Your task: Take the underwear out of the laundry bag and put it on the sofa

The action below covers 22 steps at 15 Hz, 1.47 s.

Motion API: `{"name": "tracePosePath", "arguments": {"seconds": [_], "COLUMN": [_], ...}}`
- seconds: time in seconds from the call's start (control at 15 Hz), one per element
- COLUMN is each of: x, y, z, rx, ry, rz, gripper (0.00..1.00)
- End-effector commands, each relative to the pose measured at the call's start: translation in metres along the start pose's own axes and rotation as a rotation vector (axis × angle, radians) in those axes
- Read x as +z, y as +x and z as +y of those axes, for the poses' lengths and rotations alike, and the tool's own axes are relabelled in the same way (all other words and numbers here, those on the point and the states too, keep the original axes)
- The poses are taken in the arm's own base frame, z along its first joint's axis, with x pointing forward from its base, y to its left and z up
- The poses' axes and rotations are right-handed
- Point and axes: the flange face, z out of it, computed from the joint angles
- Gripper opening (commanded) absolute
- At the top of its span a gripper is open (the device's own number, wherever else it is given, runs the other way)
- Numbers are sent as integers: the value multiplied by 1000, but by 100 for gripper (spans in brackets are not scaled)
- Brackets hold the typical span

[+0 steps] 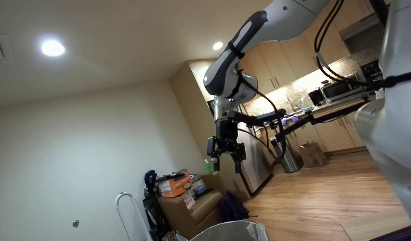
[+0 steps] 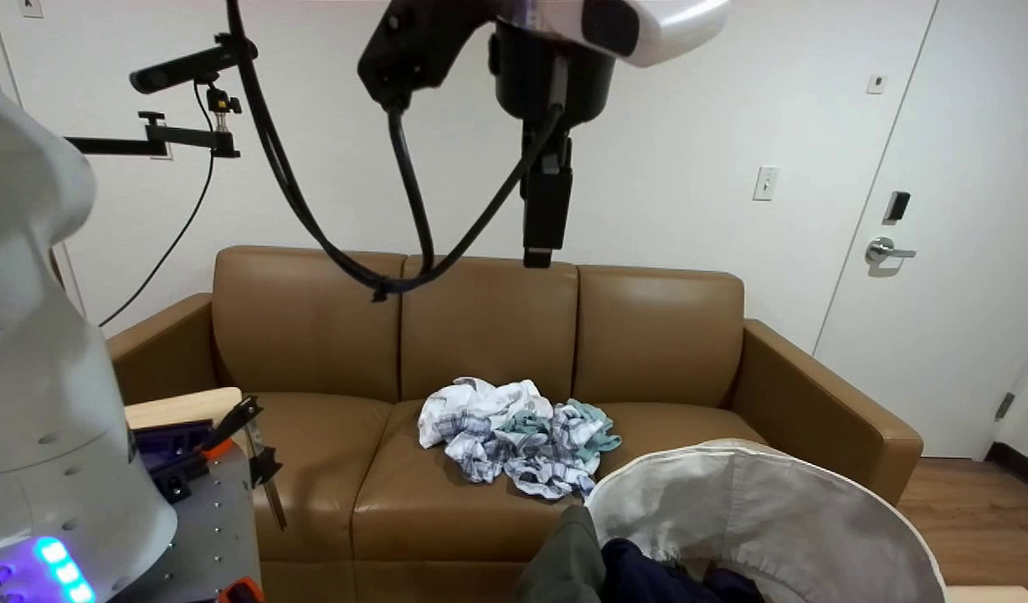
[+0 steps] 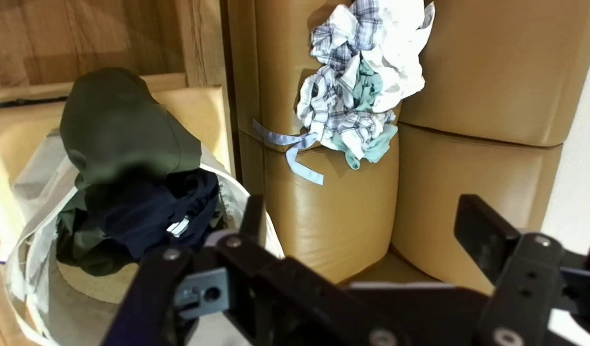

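Observation:
My gripper (image 1: 227, 166) is open and empty. It hangs above the sofa and beside the laundry bag; it shows side-on in an exterior view (image 2: 541, 243), and its spread fingers show in the wrist view (image 3: 364, 216). The white laundry bag (image 2: 815, 494) stands open in front of the brown sofa (image 2: 296, 327). It holds navy clothes (image 2: 648, 578) and an olive-green garment (image 2: 564, 557) draped over its rim; both also show in the wrist view. A crumpled pile of white, plaid and teal cloth (image 2: 514, 435) lies on the middle seat. I cannot tell which piece is underwear.
A light blue strap (image 3: 302, 144) trails from the pile onto the seat. The robot base stands on a metal plate (image 2: 204, 536) with clamps at the sofa's side. A brown armchair (image 1: 209, 204) with boxes and a dark backpack (image 1: 234, 206) stand beyond the bag.

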Motion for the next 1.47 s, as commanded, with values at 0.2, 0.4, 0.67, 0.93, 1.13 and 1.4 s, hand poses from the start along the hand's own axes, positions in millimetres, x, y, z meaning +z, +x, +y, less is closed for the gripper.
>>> {"name": "tracePosePath", "arguments": {"seconds": [0.2,0.4,0.67,0.93,1.13,1.4], "x": [5,20,40,52,68,84], "y": [1,16,35,35,39,40], "z": [-3,35,96,112,125,119], "rx": [16,111,232,284,315,280], "ry": [-4,-67,-153,-182,-218,-223], "rz": [11,98,316,354,356,374], "gripper": [100,100,100,100,100,100]}}
